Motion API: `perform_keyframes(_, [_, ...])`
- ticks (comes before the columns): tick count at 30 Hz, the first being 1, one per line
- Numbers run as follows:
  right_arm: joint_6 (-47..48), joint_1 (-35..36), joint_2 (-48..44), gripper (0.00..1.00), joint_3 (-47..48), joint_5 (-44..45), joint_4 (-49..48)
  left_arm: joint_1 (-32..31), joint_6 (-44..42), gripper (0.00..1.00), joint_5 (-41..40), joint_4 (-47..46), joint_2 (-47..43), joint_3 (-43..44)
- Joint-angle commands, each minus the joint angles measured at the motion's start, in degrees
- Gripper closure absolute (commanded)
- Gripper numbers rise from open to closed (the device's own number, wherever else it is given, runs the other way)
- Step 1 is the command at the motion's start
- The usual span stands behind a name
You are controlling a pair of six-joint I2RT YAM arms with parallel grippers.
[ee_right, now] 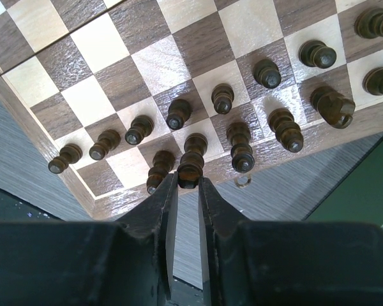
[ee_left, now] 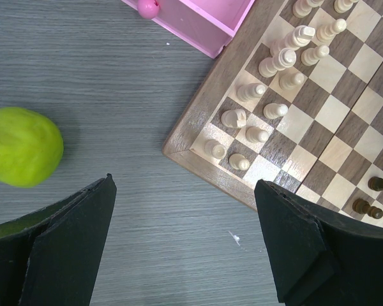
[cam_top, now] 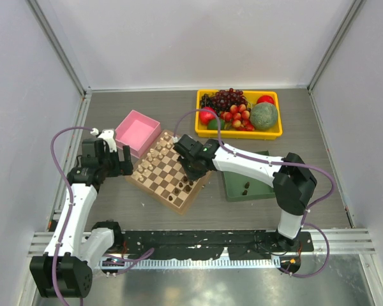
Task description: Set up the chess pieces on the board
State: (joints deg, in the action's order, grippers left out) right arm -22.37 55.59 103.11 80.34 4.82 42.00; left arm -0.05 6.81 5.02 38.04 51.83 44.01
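**R gripper (ee_right: 187,191) pinching a dark piece (ee_right: 192,159) at the board's (ee_right: 153,64) edge row**

Fingers clamped on its head. The piece is upright over the outermost row, but can't tell if its base is down. Risks: the other chess pieces (ee_right: 179,113) stand tight on both sides in two rows, so a wide release or sideways exit could clip one. The board edge is right there, so a wobble on letting go could roll it off. L gripper (ee_left: 185,207) has fingers wide apart w/ nothing held, hovering off the board's opposite corner by the cream pieces (ee_left: 281,60), not in the way. Pink box (ee_left: 204,19) sits just beyond that corner, green fruit (ee_left: 22,155) further off the board. Green tray (cam_top: 258,188) lies beside the board's dark-piece side, a few dark specks on it, prob more pieces.
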Motion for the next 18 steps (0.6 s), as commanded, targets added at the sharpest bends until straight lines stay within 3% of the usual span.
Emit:
perform_keyframes(1, [-0.22, -0.05, -1.69, 0.80, -0.53, 0.10, -0.43, -0.21, -0.83, 0.01, 0.08, -0.42, -0.86, 2.05])
perform_keyframes(18, [0.05, -0.13, -4.23, 0.59, 0.44, 0.02, -0.60, -0.21, -0.83, 0.01, 0.17, -0.42, -0.77, 2.13])
